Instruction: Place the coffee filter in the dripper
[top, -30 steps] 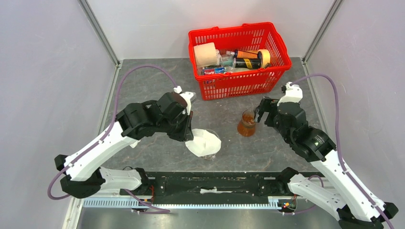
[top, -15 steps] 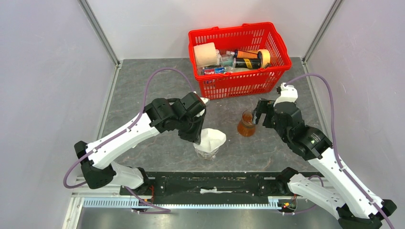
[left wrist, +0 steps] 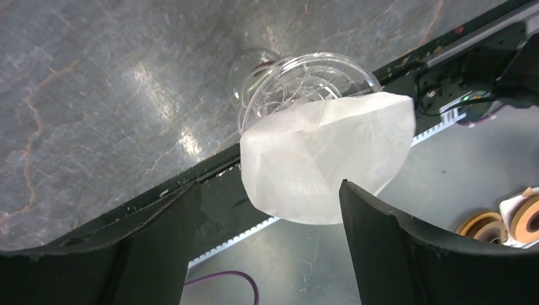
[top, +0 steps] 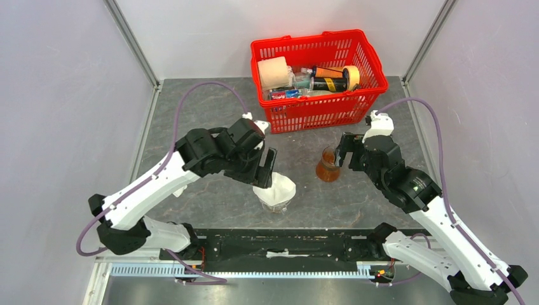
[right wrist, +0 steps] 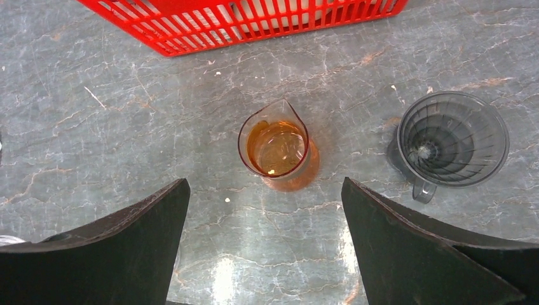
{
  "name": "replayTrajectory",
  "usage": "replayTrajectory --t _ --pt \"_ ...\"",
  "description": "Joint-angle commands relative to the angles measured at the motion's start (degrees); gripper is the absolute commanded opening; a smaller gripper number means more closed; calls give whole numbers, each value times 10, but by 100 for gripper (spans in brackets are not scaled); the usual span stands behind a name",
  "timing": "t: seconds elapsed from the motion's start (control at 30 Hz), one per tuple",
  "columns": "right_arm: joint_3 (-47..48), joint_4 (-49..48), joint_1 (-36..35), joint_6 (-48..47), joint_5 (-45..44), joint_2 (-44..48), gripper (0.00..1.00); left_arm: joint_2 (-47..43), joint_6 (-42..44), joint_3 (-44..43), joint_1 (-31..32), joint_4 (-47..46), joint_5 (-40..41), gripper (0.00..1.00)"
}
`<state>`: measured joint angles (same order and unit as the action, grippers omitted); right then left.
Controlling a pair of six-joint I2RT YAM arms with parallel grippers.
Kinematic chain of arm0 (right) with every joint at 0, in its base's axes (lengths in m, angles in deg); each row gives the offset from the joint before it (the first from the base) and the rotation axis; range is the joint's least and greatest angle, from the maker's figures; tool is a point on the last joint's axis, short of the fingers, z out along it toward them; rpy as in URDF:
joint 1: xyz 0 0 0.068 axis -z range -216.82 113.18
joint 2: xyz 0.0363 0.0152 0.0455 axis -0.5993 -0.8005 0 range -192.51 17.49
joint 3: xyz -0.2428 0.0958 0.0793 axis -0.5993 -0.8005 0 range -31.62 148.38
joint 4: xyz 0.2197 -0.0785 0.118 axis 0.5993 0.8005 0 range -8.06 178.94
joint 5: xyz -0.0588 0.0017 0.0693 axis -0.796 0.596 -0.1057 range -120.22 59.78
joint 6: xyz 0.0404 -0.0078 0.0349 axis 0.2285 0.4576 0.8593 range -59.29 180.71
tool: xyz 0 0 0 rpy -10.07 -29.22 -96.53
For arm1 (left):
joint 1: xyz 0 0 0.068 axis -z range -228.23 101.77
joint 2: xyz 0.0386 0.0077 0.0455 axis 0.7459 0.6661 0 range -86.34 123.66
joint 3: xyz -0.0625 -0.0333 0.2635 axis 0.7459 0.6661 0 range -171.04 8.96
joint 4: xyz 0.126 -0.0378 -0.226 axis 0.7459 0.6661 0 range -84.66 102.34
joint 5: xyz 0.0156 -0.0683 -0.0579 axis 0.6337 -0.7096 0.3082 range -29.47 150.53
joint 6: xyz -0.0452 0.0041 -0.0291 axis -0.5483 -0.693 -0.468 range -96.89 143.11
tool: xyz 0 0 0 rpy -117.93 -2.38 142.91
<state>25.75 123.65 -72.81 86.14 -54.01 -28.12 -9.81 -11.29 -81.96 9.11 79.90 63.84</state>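
Note:
The clear ribbed glass dripper (top: 278,205) (left wrist: 299,79) stands on the table near the front edge. The white paper coffee filter (top: 277,189) (left wrist: 321,165) sits on its mouth, tilted, covering the near half of the rim and overhanging it. How deep it sits I cannot tell. My left gripper (top: 264,169) (left wrist: 268,185) hovers just left of and above the filter. It is open, its fingers standing on either side of the filter's edge without pinching it. My right gripper (top: 344,150) (right wrist: 266,181) is open and holds nothing, close to the right of the beaker.
A small glass beaker of brown liquid (top: 328,166) (right wrist: 274,146) stands mid-table. In the right wrist view a dark smoky-grey cup (right wrist: 452,140) sits to the right of it. A red basket (top: 318,113) (right wrist: 241,25) full of items stands at the back.
My left gripper has opened and let go of the filter, which now rests on the dripper. The left arm drew back a little to the left. The right arm barely moved.

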Motion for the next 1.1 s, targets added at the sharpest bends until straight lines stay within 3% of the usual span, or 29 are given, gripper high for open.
replayTrajectory --t 0.0,0.2,0.33,0.47,0.63,1.07 --pt "13 -8 1 -12 13 5 97 -35 16 -60 -1 0 28 87" --pt "9 -8 1 -16 8 11 97 -23 40 -83 -1 -56 -67 84" --pt "5 -6 1 -19 0 15 97 6 44 -80 2 -59 -97 68" --pt "3 -5 0 -20 -8 17 97 25 44 -58 14 -68 -92 39" --pt "2 -2 1 -19 -15 15 97 38 41 -21 56 -78 -16 24" --pt "-5 7 0 -17 -34 18 97 94 68 27 98 -82 60 11"
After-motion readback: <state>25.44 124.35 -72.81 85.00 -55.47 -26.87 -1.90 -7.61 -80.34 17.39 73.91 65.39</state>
